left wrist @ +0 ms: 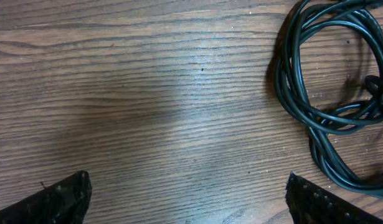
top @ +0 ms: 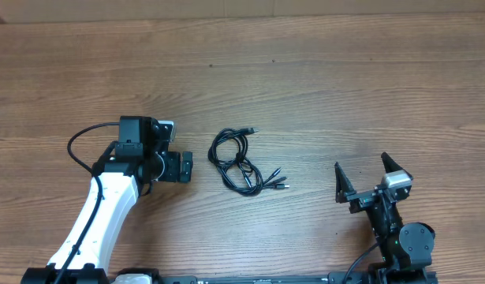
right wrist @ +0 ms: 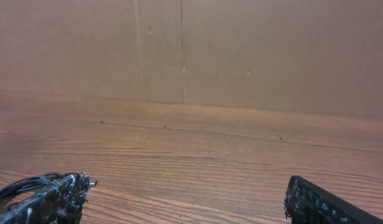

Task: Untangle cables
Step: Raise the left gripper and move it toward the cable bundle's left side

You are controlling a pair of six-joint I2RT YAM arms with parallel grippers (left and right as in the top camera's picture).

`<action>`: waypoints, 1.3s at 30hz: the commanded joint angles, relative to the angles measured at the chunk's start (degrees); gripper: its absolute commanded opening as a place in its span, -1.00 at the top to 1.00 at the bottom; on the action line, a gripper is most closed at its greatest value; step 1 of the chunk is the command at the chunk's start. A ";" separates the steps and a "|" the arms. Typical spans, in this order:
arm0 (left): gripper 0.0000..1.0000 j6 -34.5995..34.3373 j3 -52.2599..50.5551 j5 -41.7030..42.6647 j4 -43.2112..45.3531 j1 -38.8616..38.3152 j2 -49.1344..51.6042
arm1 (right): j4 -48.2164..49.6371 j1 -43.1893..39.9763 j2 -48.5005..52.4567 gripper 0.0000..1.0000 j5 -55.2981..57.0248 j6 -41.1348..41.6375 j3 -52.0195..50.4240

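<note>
The cables [top: 239, 158] lie as a small coiled black bundle on the wooden table, slightly left of centre, with plug ends fanning out at its lower right. My left gripper [top: 179, 167] hovers just left of the bundle and is open with nothing in it. In the left wrist view its gripper [left wrist: 188, 202] frames bare wood, and the cable loops [left wrist: 291, 87] lie at the right edge. My right gripper [top: 364, 175] sits open and empty near the front right, well away from the bundle. In the right wrist view, that gripper [right wrist: 188, 202] is open, and the cables [right wrist: 17, 183] peek out behind its left finger.
The wooden table [top: 345, 79] stretches wide around the bundle. A brown cardboard-like wall [right wrist: 241, 50] stands behind the table's far edge. The left arm's white link [top: 100, 213] runs from the front left.
</note>
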 commanded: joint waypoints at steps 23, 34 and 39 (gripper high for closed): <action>-0.99 0.50 1.51 1.05 0.44 0.24 0.42 | 0.13 0.17 -0.52 -1.00 0.57 0.22 -0.59; -0.99 1.31 1.51 2.36 1.46 0.22 0.42 | 0.13 0.17 -0.52 -1.00 0.57 0.20 -0.59; -0.99 5.25 2.12 5.64 0.42 0.20 0.42 | 0.13 0.17 -0.52 -1.00 0.57 0.20 -0.59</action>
